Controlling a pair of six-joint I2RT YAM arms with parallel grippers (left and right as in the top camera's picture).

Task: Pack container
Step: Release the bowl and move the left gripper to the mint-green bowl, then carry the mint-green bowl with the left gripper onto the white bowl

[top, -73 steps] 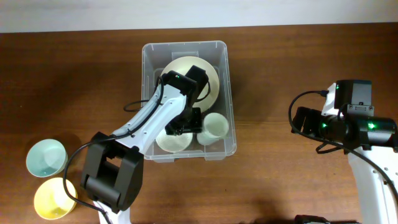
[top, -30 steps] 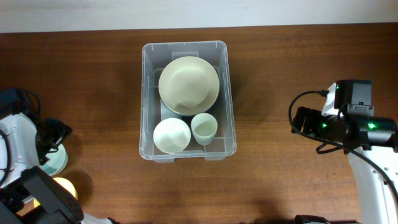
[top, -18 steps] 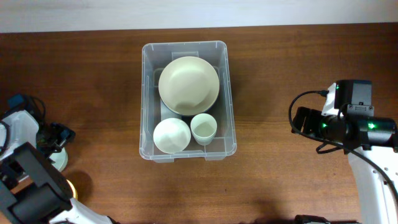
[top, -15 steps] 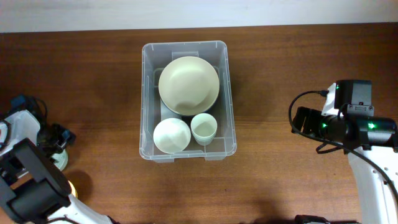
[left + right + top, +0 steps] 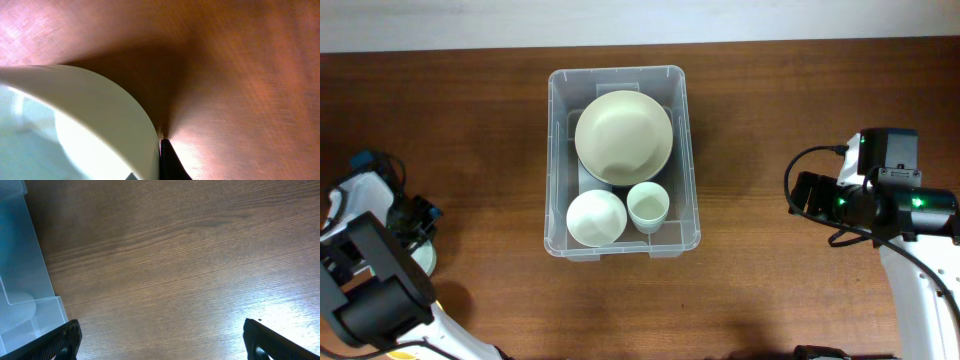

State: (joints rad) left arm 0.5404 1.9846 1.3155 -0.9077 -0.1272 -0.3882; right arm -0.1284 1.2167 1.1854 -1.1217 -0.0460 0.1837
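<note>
The table (image 5: pixel 770 100) carries the container (image 5: pixel 616 71) at its centre. The container holds a large plate (image 5: pixel 623 135), a small white bowl (image 5: pixel 596 217) and a cup (image 5: pixel 647 207). The step in hand appears to be pickup of the pale bowl (image 5: pixel 422 260) at the left edge of the table, well apart from the container. The left gripper (image 5: pixel 415 222) has closed on the wall of this bowl. For a sound grasp, place one finger inside the wall and one outside, close on the rim, then lift straight up before travel. The overhead view gives the layout, but the arm hides the jaws. The left wrist view shows one dark fingertip (image 5: pixel 170 162) just outside the bowl wall. The other finger is out of frame, but the grip is closed. The right wrist view shows the right gripper (image 5: pixel 162 340) spread wide and empty over bare wood, beside a container corner.
</note>
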